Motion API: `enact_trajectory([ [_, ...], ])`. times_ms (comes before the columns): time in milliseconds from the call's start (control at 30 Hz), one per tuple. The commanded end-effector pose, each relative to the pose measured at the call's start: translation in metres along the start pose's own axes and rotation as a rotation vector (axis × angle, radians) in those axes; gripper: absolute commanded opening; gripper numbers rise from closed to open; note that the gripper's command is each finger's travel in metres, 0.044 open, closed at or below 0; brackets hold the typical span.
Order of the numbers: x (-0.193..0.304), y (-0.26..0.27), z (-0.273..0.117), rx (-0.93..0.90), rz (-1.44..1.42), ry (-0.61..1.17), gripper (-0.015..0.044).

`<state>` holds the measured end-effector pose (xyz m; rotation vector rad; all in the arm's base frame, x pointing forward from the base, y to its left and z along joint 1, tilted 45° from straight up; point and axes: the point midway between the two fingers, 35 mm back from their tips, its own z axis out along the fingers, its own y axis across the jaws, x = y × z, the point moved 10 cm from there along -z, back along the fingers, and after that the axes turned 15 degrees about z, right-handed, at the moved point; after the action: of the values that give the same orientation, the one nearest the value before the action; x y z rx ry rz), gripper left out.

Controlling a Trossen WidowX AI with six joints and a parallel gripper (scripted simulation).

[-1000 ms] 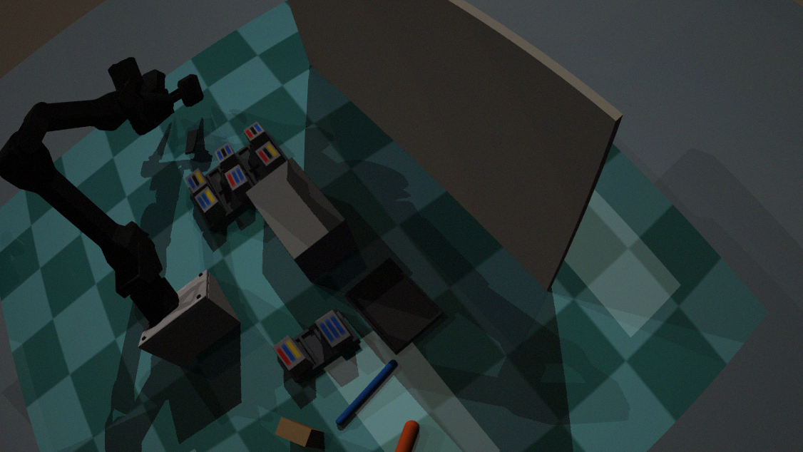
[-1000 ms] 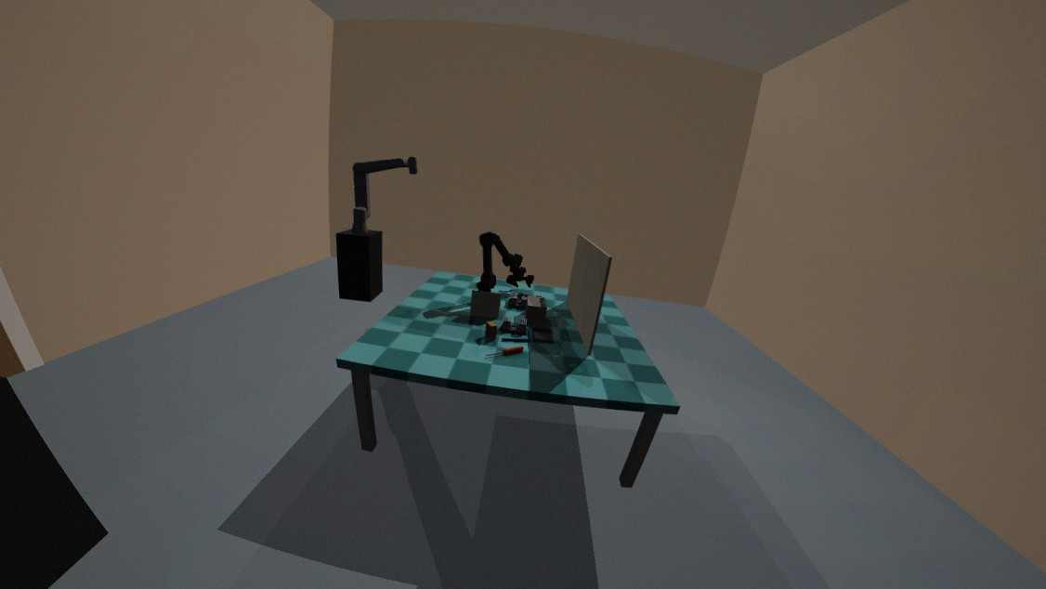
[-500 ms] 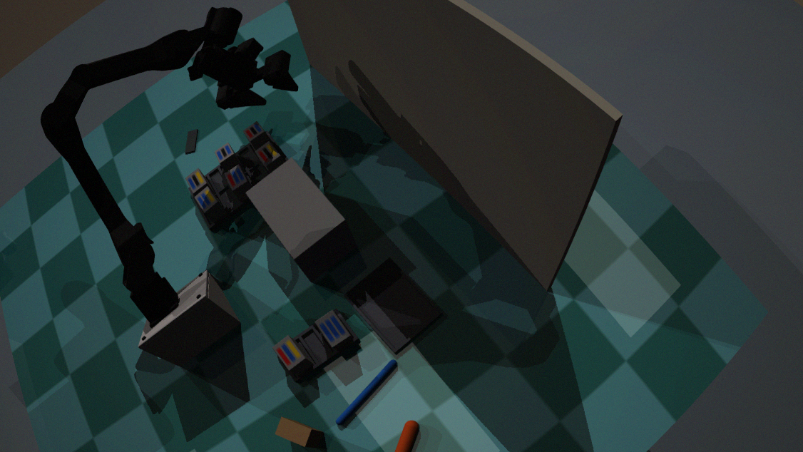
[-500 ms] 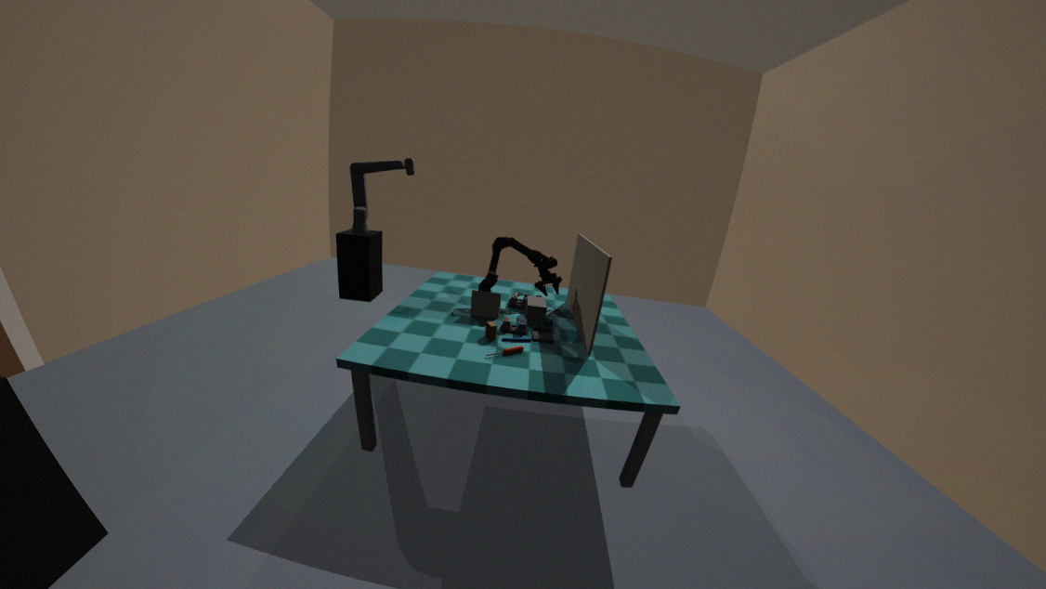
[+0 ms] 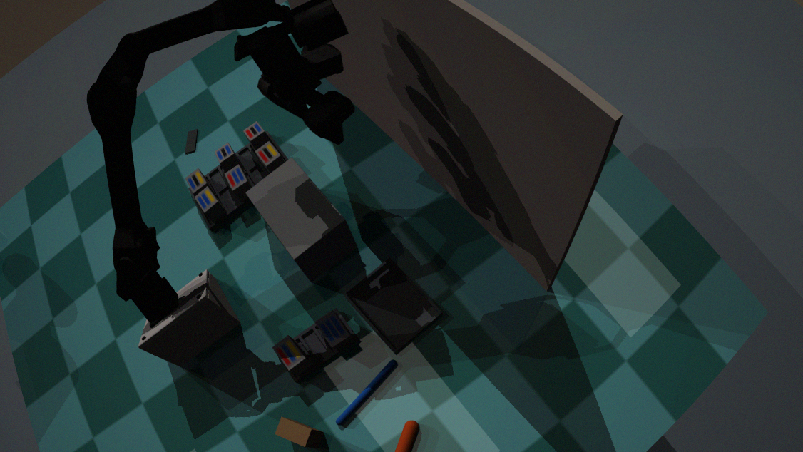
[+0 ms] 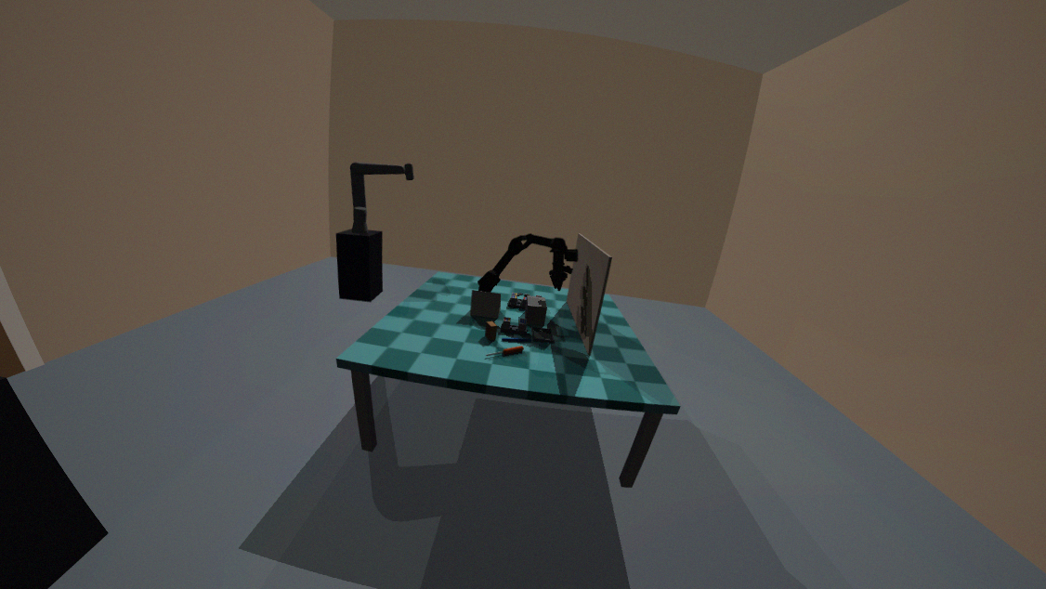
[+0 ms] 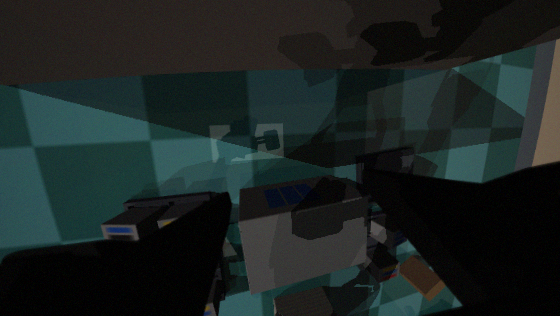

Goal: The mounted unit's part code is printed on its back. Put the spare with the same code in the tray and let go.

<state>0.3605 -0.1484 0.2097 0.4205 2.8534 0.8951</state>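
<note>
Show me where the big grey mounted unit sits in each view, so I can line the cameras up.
Top: the mounted unit stands mid-frame, left of centre, between the spares rack and the dark tray.
Exterior: a small grey block at the table's middle, left of the panel.
Wrist: low centre, between the open claw's fingers, blue stripes on its upper face.
Shared landmark: the upright panel.

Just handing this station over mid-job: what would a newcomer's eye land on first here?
Probably the big upright grey panel slanting across the far side of the checkered table, with the black arm arched over so that its open, empty gripper hangs beside it. Next, the colour-striped spares clustered against the grey mounted unit, with the dark tray just beyond.
</note>
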Motion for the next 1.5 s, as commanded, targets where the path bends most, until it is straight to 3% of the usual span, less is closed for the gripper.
enact_trajectory([
  [0,0.003,-0.049,-0.02,-0.106,0.137,0.051,0.044],
  [733,0.005,-0.062,-0.024,-0.13,0.18,0.059,0.044],
  [833,0.012,-0.09,-0.016,-0.11,0.374,0.079,0.044],
  [1233,0.104,-0.246,0.046,0.003,1.633,0.212,0.044],
  [1467,0.113,-0.254,0.051,0.01,1.72,0.223,0.044],
])
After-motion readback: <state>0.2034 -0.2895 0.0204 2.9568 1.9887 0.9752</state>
